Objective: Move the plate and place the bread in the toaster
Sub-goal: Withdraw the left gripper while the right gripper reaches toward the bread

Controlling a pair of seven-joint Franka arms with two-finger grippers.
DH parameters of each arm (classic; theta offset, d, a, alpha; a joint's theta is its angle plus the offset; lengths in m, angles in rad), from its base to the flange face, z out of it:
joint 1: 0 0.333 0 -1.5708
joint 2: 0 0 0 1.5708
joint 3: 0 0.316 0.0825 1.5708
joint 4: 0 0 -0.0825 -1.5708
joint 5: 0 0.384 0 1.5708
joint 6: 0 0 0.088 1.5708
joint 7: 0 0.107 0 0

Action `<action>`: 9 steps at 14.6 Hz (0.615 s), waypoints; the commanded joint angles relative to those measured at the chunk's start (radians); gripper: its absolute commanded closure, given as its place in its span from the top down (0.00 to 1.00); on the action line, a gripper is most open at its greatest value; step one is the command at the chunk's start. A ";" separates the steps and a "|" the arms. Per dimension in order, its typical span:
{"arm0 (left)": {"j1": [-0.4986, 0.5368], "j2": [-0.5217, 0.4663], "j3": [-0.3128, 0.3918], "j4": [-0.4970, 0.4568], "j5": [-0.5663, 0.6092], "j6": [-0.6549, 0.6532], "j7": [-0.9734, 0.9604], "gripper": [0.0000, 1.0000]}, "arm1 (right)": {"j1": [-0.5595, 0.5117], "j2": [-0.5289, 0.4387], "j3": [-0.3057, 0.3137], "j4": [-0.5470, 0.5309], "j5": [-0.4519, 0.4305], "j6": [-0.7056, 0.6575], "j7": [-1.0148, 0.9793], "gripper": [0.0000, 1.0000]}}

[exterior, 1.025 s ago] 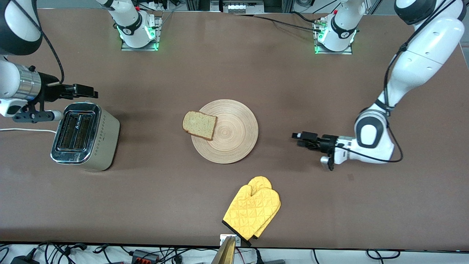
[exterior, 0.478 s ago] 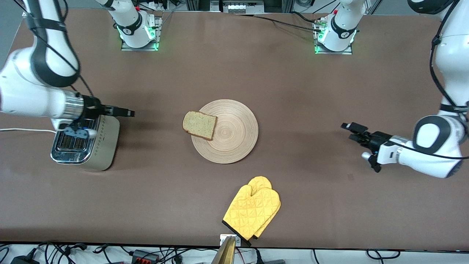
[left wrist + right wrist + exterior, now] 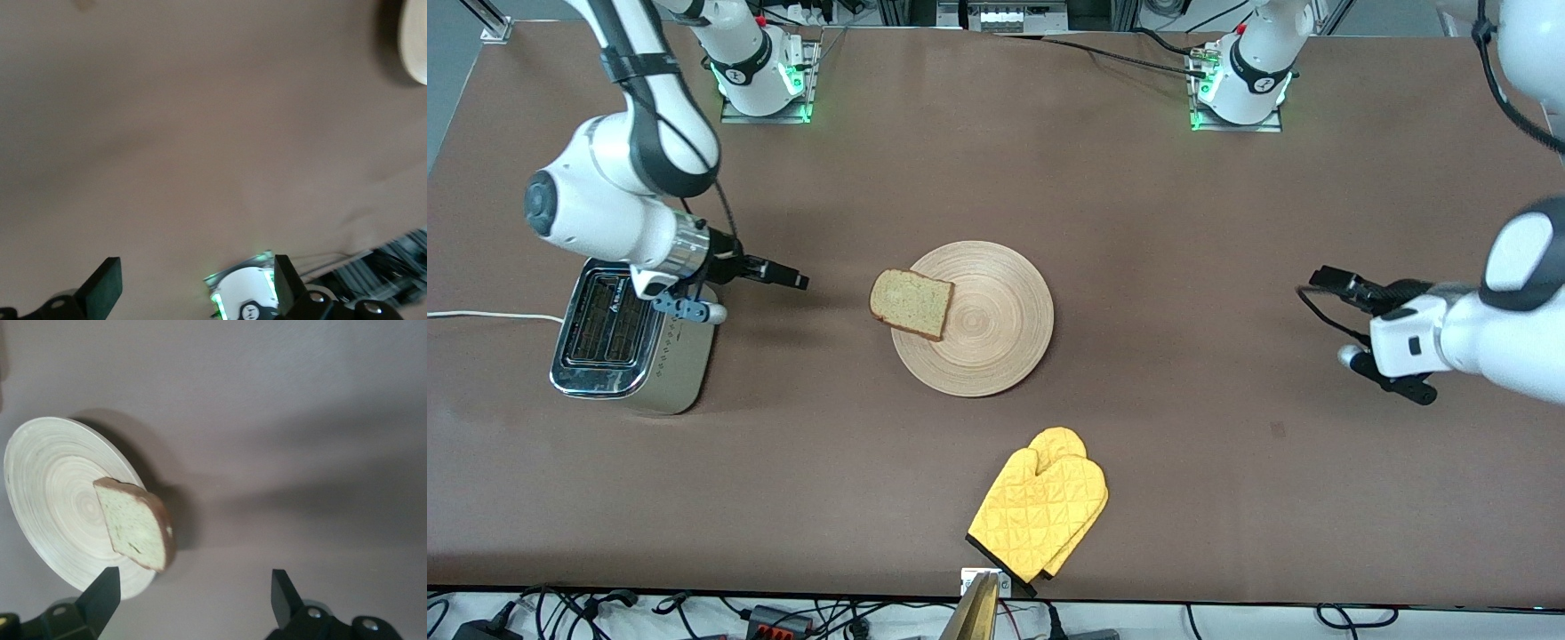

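Front view: bread (image 3: 911, 304) overhangs the plate (image 3: 983, 317) rim toward the toaster (image 3: 632, 336). Right gripper (image 3: 799, 282), released and empty, hovers between toaster and bread. Left gripper (image 3: 1327, 279), also released, hangs over bare desk (image 3: 1183, 222).

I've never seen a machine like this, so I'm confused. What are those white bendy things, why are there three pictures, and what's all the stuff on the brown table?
The white bendy things are two robot arms. Each ends in a gripper, a hand with just two fingers. The big picture comes from a camera high above the table, facing the robots. The other two come from little cameras on the arms' wrists, so they show what each hand sees.

On the table lies a round wooden plate with a slice of bread hanging over its edge. A toaster stands at the right arm's end. A yellow oven mitt lies nearer the camera.

The right gripper is between toaster and bread, open and empty. The left gripper is open over bare table, holding nothing.
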 commanded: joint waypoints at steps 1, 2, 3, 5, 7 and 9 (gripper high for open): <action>0.012 -0.100 0.019 -0.008 0.043 -0.013 -0.010 1.00 | 0.055 -0.018 -0.006 -0.060 0.072 0.099 0.041 1.00; 0.029 -0.129 0.021 -0.008 0.045 -0.016 -0.010 1.00 | 0.055 -0.009 -0.006 -0.066 0.089 0.116 0.031 1.00; 0.046 -0.166 0.024 -0.008 0.042 -0.016 -0.004 1.00 | 0.058 -0.005 -0.004 -0.080 0.110 0.139 0.026 1.00; 0.094 -0.212 0.025 -0.020 0.026 -0.014 0.010 1.00 | 0.108 -0.010 -0.004 -0.141 0.161 0.270 -0.007 1.00; 0.083 -0.255 0.042 -0.084 -0.004 0.011 0.005 1.00 | 0.142 0.017 -0.004 -0.166 0.275 0.350 -0.090 1.00; -0.054 -0.429 0.283 -0.274 -0.125 0.219 -0.001 1.00 | 0.173 0.042 -0.004 -0.165 0.499 0.355 -0.197 1.00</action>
